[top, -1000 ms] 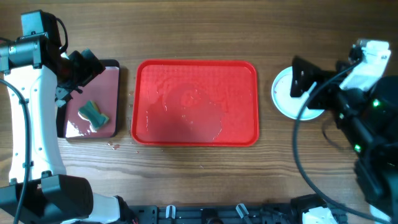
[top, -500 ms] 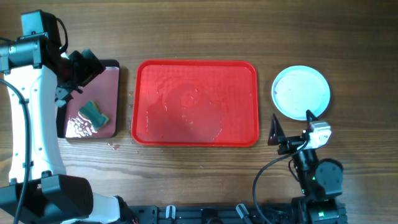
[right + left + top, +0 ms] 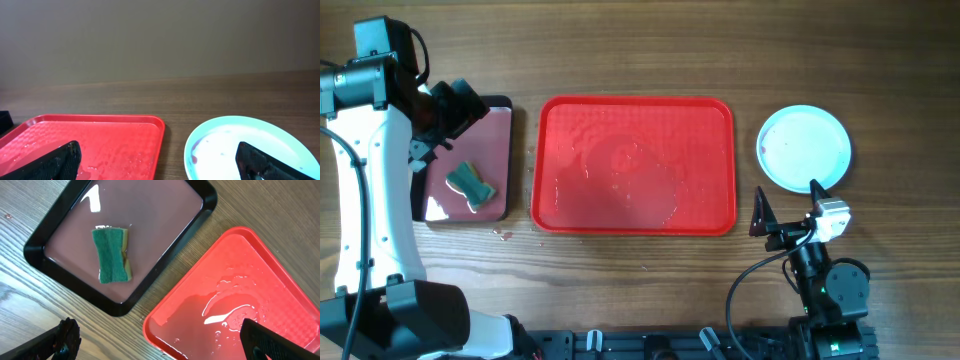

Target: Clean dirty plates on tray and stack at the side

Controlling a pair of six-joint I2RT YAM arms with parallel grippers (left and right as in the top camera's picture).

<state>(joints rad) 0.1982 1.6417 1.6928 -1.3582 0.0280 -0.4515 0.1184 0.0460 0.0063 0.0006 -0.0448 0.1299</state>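
The red tray [image 3: 720, 120] lies mid-table with only a film of water on it; it also shows in the left wrist view [image 3: 280, 280] and the right wrist view [image 3: 100, 135]. A pale mint-white plate [image 3: 805, 148] sits on the table right of the tray. It has a small reddish smear near its left edge in the right wrist view [image 3: 235, 145]. I cannot tell whether other plates lie under it. My left gripper [image 3: 445, 125] hovers open and empty over the black tray [image 3: 160, 340]. My right gripper [image 3: 788, 205] is open and empty, raised above the table at the front, facing the plate [image 3: 160, 160].
A black-rimmed tray with a maroon floor [image 3: 505, 110] stands left of the red tray and holds water and a green sponge [image 3: 470, 186], which the left wrist view [image 3: 112, 254] also shows. Water drops lie on the wood at the red tray's front-left corner [image 3: 505, 235].
My right arm has pulled back from over the plate to the table's front edge, uncovering the plate. The left arm and sponge have not moved.
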